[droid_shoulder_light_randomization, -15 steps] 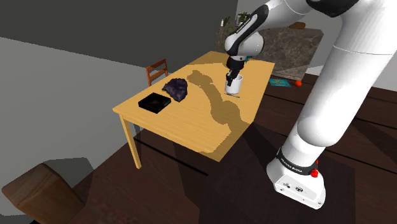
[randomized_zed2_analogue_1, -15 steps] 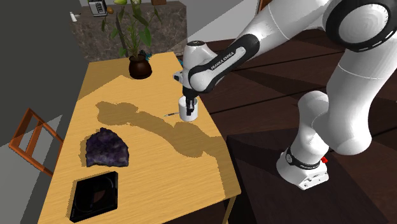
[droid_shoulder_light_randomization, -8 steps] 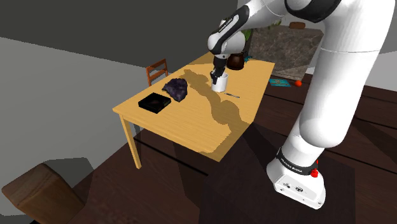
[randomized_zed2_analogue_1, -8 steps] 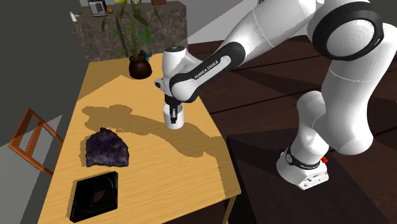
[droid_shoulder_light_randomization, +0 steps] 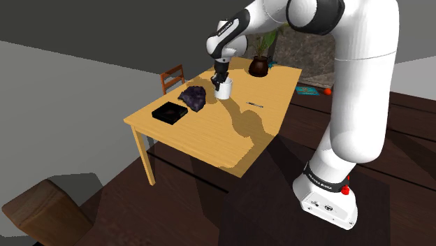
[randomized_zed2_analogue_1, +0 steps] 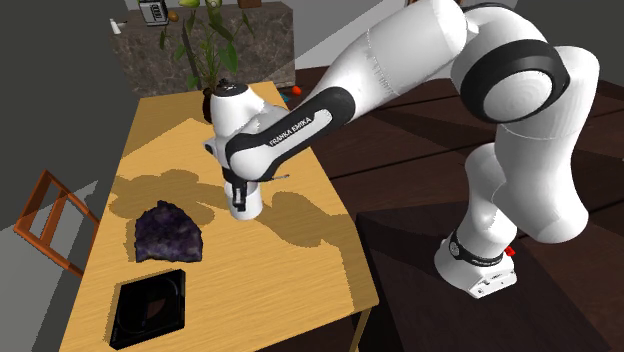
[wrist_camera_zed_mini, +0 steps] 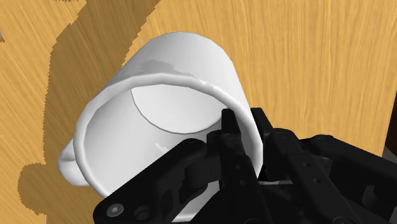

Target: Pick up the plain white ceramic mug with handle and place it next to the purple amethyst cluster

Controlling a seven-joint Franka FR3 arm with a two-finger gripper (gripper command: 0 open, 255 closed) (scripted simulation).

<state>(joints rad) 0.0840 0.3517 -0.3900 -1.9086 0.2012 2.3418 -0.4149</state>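
The jaws are clamped on the wall of the plain white ceramic mug with a handle (wrist_camera_zed_mini: 172, 95), one finger (wrist_camera_zed_mini: 229, 146) inside the rim and one outside. The mug hangs straight beneath them, mouth up, long axis near upright, handle on the side away from the grip. It is over the pale wooden worktop (randomized_zed2_analogue_1: 270, 290), near the jagged purple amethyst cluster (randomized_zed2_analogue_1: 168, 232) but apart from it, on the second exterior view's right of the stone. What remains, I judge, is a short descent beside the cluster. Half a second ago the mug was nearer the dark potted plant (droid_shoulder_light_randomization: 259, 66); a second ago it was by the worktop's edge on that view's right
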